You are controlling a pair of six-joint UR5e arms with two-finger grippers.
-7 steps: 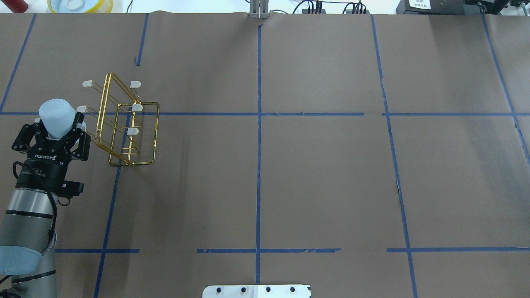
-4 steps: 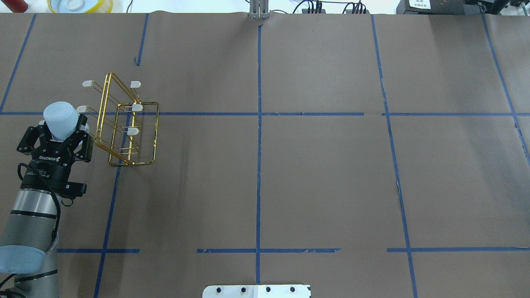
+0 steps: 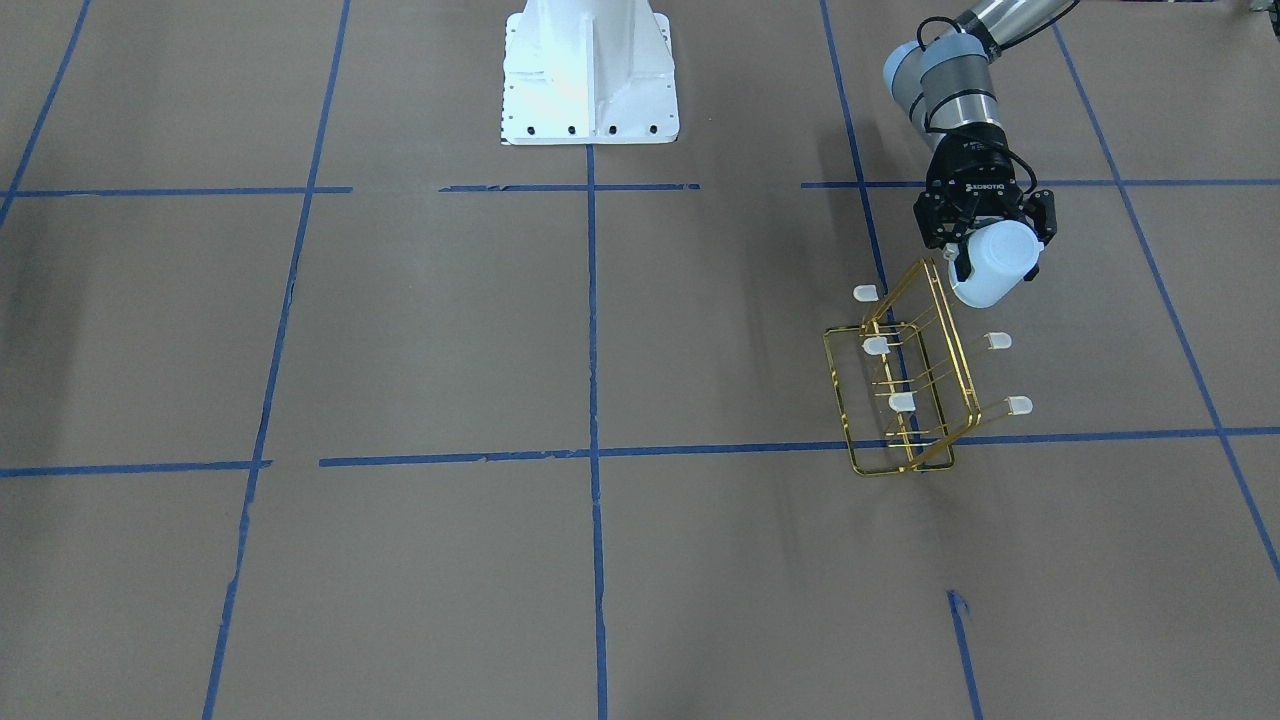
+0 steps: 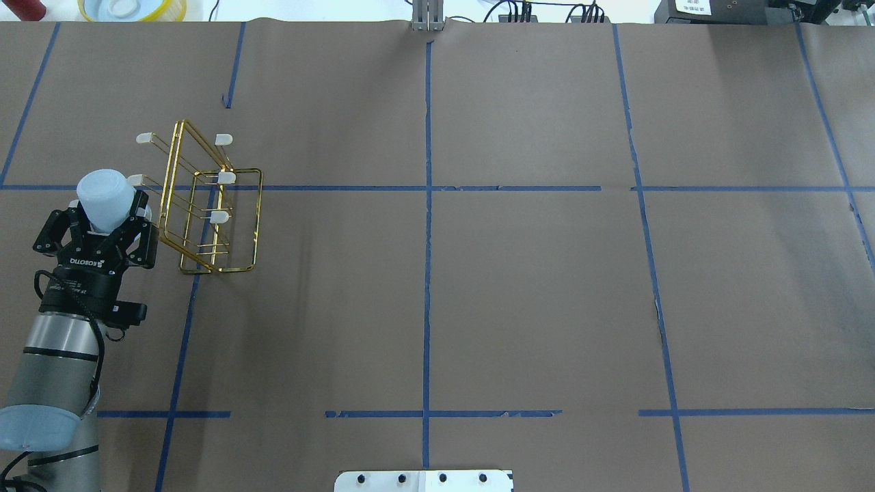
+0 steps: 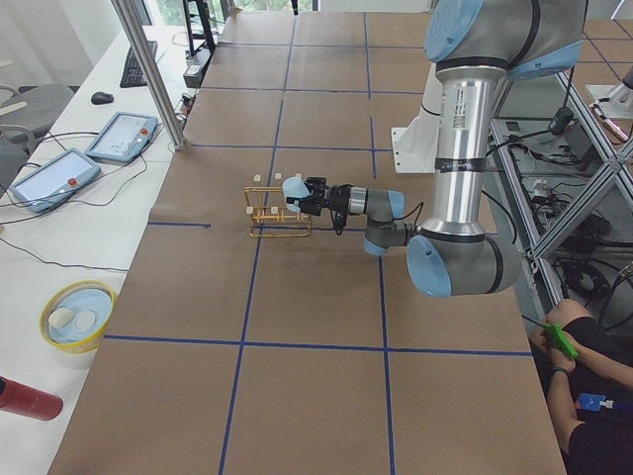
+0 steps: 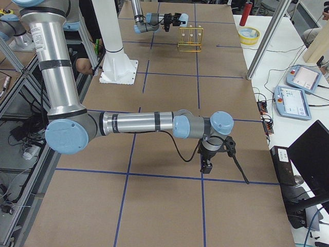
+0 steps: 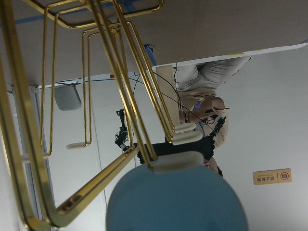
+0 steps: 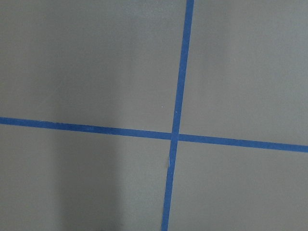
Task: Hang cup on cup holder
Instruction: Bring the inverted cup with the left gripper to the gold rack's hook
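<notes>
From overhead you see the left gripper (image 4: pixel 108 213) clamped on the cup (image 4: pixel 104 197), which is off the table (image 4: pixel 547 287) with its closed end pointing away from the arm. The cup sits just beside the cup holder (image 4: pixel 258 219), next to one capped prong (image 4: pixel 135 180) on the side nearest the arm. The front-facing view adds the cup's tilt and shows it level with the cup holder's top corner. Only the left wrist view gets in close: a prong cap (image 7: pixel 175 161) lies right at the cup's edge, though you cannot tell whether they touch. The right gripper (image 6: pixel 204 165) shows clearly only in the right-side view, low over the table well away; whether it is open cannot be told.
</notes>
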